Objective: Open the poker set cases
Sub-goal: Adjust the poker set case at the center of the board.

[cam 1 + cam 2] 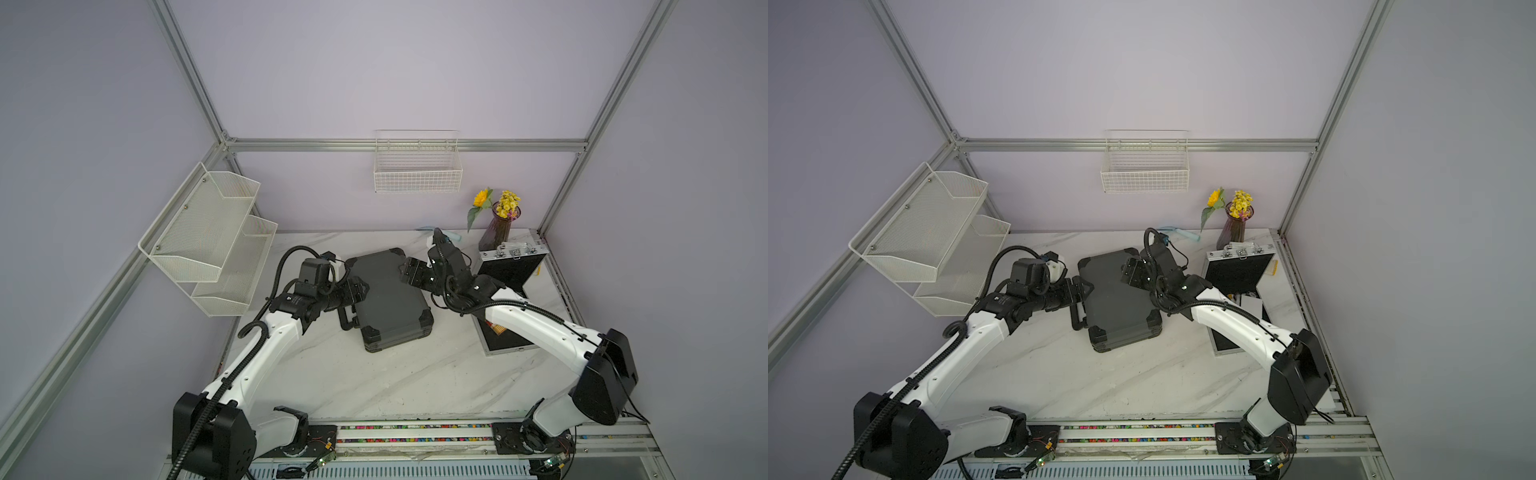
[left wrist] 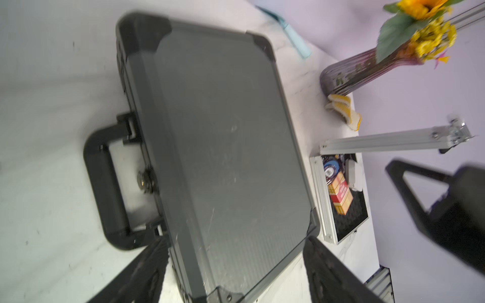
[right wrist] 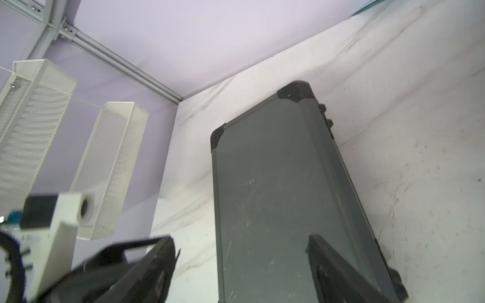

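Grey case (image 1: pixel 390 299) is lying shut mid-counter (image 1: pixel 374 386), toward the back edge. Silver case (image 1: pixel 507 343) is sitting open along the right edge by the back right corner, with its lid (image 1: pixel 508 270) standing up. Left gripper (image 1: pixel 360 291) is hovering at the grey case's side facing the left edge and right gripper (image 1: pixel 409 271) over the opposite side, both with jaws spread wide and gripping nothing.

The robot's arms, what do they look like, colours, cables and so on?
The left arm and right arm both have white link shells and black joint housings, boxy at the shoulders. A black corrugated cable runs along each. The left gripper and right gripper are black, with triangular cut-outs in the jaws. Any lettering is too small to read.
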`<move>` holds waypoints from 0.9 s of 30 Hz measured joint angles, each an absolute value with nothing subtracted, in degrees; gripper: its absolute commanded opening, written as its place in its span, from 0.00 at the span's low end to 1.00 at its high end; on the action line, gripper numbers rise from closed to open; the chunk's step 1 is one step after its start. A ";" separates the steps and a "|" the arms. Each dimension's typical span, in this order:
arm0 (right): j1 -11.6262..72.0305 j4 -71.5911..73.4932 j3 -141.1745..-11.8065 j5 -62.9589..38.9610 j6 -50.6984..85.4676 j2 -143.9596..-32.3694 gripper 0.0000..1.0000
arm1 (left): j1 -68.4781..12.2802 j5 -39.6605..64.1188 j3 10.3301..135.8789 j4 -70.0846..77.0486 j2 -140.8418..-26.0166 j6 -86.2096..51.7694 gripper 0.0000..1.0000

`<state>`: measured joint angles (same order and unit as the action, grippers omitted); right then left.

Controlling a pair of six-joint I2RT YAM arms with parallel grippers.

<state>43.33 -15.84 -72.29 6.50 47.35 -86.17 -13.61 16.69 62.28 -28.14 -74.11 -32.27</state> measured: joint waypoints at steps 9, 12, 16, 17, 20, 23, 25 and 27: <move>57.87 -14.59 -54.41 11.29 60.62 -77.65 0.77 | -8.16 22.35 85.34 -27.51 -99.59 -25.45 0.82; 62.15 -14.20 -51.18 13.58 65.49 -76.14 0.77 | -7.62 23.86 89.43 -27.79 -106.19 -24.34 0.81; 65.98 -12.19 -48.16 15.16 70.81 -75.37 0.78 | -7.51 25.19 92.58 -29.17 -112.36 -22.87 0.81; 66.48 -11.75 -47.59 15.27 71.88 -75.40 0.78 | -7.51 26.26 93.01 -29.23 -113.45 -22.55 0.81; 66.81 -10.55 -46.37 15.53 74.41 -75.85 0.80 | -7.66 27.09 94.70 -29.74 -114.72 -20.53 0.81; 66.81 -9.32 -45.71 15.53 76.18 -76.82 0.81 | -7.64 27.88 96.14 -30.72 -115.79 -18.39 0.82; 66.81 -8.62 -45.43 15.53 76.90 -77.36 0.81 | -7.64 28.18 96.90 -31.29 -116.29 -16.97 0.82; 66.81 -8.27 -45.41 15.53 77.38 -77.87 0.82 | -7.68 28.36 97.80 -32.05 -116.86 -15.25 0.83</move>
<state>66.81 -8.27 -45.41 15.53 77.38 -77.87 -7.68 28.36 97.80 -32.05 -116.86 -15.25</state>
